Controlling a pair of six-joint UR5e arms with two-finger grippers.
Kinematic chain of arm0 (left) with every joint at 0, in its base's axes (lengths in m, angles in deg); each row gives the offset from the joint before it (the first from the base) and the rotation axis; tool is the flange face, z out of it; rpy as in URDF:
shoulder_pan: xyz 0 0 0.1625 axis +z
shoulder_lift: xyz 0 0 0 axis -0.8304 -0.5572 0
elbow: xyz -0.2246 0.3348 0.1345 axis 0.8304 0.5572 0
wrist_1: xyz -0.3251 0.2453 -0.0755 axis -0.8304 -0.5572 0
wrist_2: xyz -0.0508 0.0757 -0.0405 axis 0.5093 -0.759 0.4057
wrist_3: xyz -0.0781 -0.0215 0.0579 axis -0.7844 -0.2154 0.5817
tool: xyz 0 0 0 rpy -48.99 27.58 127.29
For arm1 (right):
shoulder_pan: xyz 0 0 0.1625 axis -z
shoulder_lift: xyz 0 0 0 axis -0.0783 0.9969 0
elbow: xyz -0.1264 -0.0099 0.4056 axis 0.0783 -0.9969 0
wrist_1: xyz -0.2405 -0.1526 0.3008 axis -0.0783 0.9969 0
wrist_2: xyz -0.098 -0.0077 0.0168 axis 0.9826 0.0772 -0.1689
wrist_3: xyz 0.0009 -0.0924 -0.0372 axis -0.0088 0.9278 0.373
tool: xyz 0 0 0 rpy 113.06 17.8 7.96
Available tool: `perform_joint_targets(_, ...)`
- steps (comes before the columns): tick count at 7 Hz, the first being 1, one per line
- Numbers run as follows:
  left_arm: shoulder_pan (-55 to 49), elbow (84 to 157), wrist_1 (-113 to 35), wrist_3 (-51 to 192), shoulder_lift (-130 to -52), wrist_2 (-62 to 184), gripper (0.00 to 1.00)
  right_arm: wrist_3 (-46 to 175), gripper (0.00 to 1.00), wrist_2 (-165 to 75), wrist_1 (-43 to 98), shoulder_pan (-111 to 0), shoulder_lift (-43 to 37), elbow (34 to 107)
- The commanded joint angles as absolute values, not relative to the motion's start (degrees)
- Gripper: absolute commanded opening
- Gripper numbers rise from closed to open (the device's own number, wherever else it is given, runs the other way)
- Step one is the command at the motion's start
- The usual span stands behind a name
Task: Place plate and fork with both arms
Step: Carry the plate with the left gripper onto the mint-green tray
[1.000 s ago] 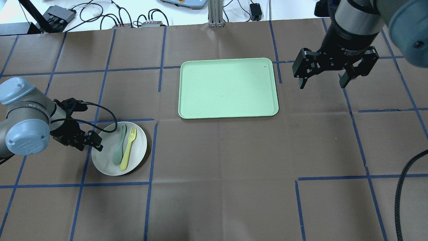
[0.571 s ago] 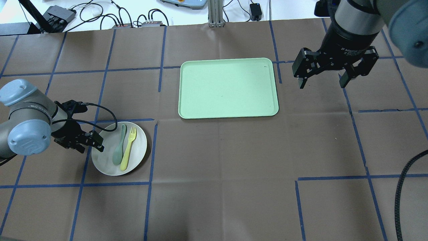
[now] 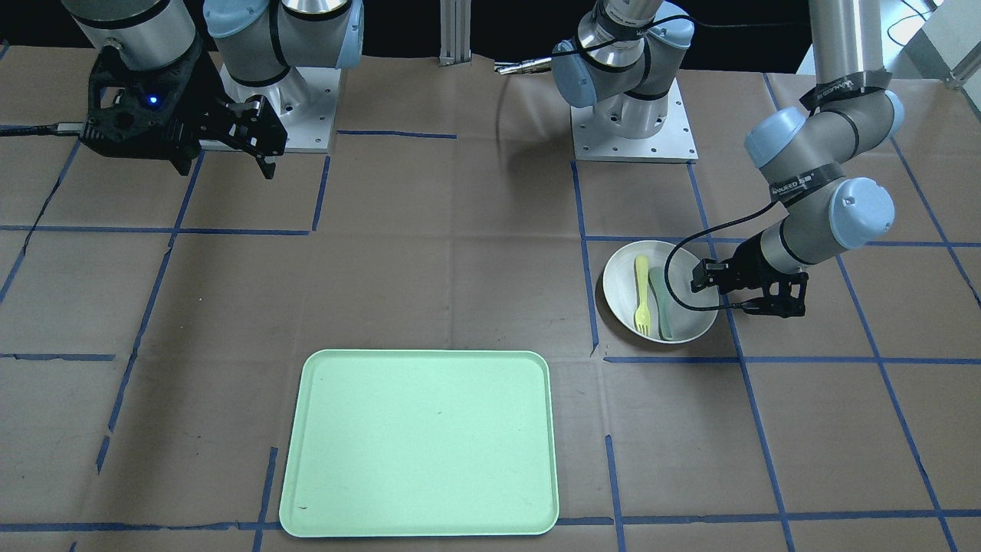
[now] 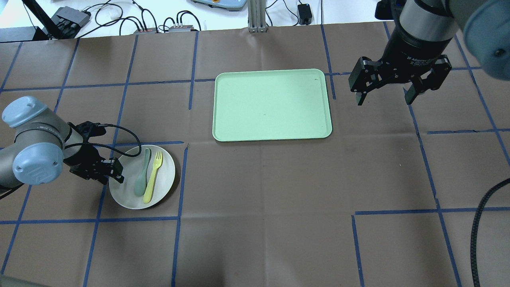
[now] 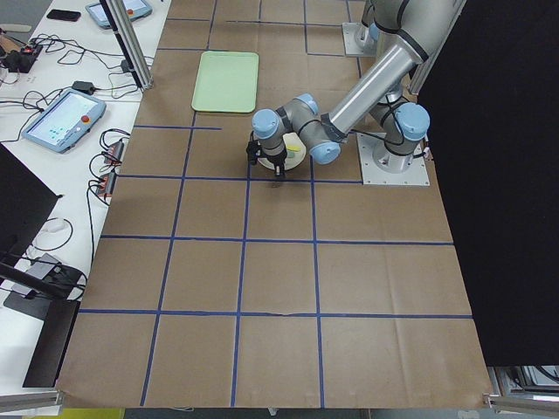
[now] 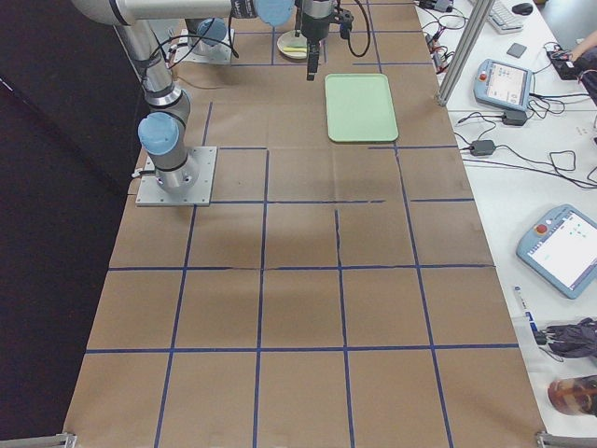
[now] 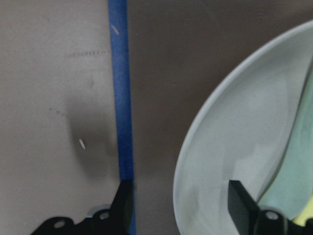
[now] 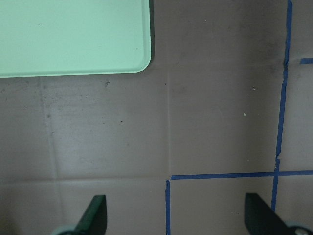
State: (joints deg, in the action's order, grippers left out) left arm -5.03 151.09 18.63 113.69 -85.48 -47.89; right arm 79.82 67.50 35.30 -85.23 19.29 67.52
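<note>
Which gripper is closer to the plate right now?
Left. The left gripper is open, straddling the rim of the plate; the right gripper hangs open beyond the tray, far away.

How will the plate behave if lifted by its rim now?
Probably stiff: the plate looks like rigid plastic. Held at one edge by the left gripper, it may tilt, and the loose fork and spoon could slide.
</note>
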Motion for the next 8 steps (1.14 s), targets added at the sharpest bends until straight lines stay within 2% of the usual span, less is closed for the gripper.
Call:
perform_joint_targets(1,-5.0,151.1,18.6,113.6,-85.4,-47.2,0.12,79.9,1.0,67.5,35.3,-85.1,19.3,67.5)
perform_joint_targets(2,-5.1,151.2,18.5,113.6,-85.4,-47.1,0.02,79.9,1.0,67.5,35.3,-85.2,19.3,67.5)
perform_joint_targets(3,-5.1,151.2,18.5,113.7,-84.8,-46.9,0.0,79.9,1.0,67.5,35.3,-85.2,19.3,67.5)
perform_joint_targets(6,-7.0,150.5,17.8,109.6,-80.6,-39.2,0.0,79.8,1.0,67.5,35.3,-85.1,19.4,67.5)
perform_joint_targets(8,-17.3,147.3,17.7,101.7,-77.9,-34.2,0.0,79.8,1.0,67.5,35.2,-85.2,19.4,67.5)
